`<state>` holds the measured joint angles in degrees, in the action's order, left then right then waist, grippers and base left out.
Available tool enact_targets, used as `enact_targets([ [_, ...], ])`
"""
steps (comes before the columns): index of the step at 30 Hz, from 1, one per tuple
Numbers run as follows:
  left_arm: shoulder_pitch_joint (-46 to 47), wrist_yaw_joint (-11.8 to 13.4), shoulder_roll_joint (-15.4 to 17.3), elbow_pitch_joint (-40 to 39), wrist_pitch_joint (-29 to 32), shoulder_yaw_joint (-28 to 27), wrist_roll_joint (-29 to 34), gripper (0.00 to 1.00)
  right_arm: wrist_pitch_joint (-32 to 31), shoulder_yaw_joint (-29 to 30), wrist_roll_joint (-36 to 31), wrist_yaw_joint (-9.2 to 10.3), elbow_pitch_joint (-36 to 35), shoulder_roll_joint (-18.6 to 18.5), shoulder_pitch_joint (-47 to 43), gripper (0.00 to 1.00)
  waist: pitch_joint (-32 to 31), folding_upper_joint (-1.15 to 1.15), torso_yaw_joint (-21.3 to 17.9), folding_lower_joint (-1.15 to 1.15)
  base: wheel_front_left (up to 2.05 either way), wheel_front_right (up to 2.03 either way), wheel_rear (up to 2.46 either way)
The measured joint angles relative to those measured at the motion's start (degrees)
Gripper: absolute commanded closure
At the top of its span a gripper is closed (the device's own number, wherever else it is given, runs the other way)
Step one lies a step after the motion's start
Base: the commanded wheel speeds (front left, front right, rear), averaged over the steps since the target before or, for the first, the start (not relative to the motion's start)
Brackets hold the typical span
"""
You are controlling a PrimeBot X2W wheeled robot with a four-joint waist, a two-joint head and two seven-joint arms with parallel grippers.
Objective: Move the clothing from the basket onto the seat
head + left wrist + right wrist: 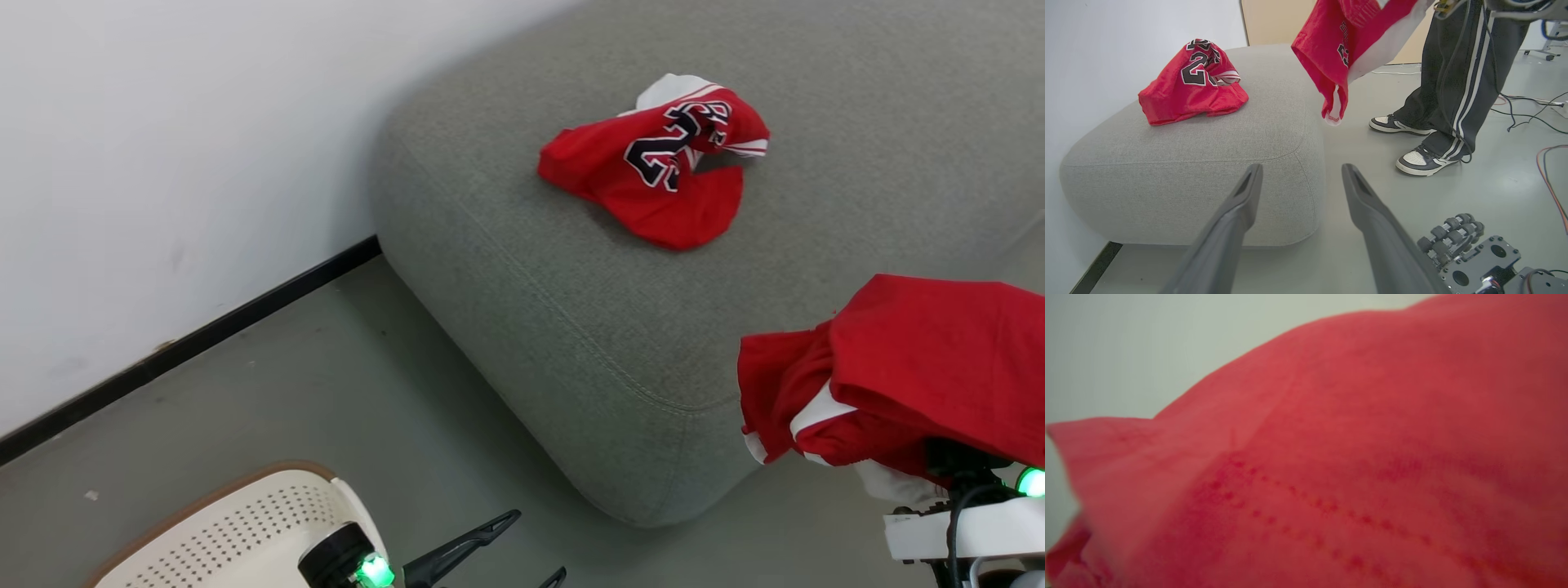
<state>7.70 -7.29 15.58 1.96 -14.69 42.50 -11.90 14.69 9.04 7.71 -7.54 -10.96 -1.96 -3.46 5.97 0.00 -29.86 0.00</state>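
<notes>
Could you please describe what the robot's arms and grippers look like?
The left gripper has two long, dark grey, tapering fingers with slotted tips, on a black wrist carrying a green light. The right wrist housing is white, with a black cable and green lamp.

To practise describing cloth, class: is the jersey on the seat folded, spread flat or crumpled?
Crumpled. The jersey lies bunched in a heap on the seat, with its numbers creased and partly hidden by folds.
</notes>
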Motion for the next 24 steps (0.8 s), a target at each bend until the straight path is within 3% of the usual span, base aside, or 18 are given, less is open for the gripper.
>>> enact_targets([
  [19,-0.3,0.0,1.4,-1.8,0.0,-0.3,1.0,0.0,0.0,3.5,4.2,0.02,4.7,0.1,0.7,1.0,2.2,0.0,-2.2,0.0,0.1,0.1,0.1],
  [24,-1.6,0.0,2.7,-2.8,0.0,-1.8,1.4,0.0,0.0,3.3,4.1,0.02,6.2,0.2,5.2,1.0,3.5,0.0,-2.2,0.0,0.0,0.0,0.0],
])
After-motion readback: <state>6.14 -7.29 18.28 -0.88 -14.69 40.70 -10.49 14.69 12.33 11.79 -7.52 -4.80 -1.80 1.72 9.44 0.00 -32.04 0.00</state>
